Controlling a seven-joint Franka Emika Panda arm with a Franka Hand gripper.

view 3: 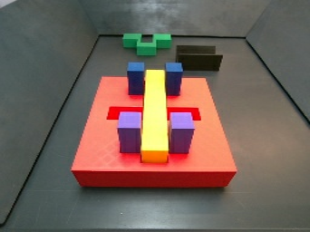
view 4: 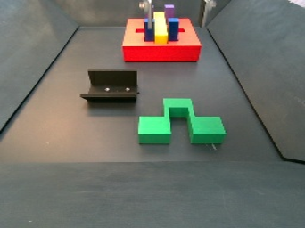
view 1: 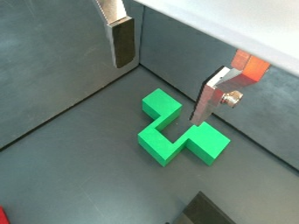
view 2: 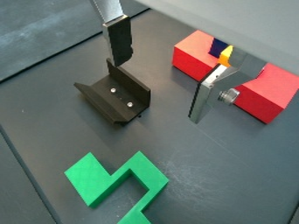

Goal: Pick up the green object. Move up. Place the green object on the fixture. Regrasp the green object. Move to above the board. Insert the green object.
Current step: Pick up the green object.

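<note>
The green object [view 4: 179, 125] lies flat on the dark floor, apart from everything else; it also shows in both wrist views [view 1: 176, 133] [view 2: 114, 179] and far back in a side view [view 3: 148, 40]. My gripper [view 1: 160, 94] hangs above the floor, open, with nothing between its fingers [view 2: 117, 44]. In a wrist view the green object sits below it, close to one silver finger [view 1: 214, 98]. The fixture [view 4: 111, 86] [view 2: 114, 96] stands beside the green object. The red board [view 3: 151, 163] [view 4: 161, 52] carries a long yellow bar [view 3: 155, 113].
Blue blocks [view 3: 137, 76] and purple blocks [view 3: 130, 131] flank the yellow bar on the board. Grey walls [view 3: 54, 100] enclose the floor on the sides. A red corner of the board [view 1: 249, 65] shows past one finger.
</note>
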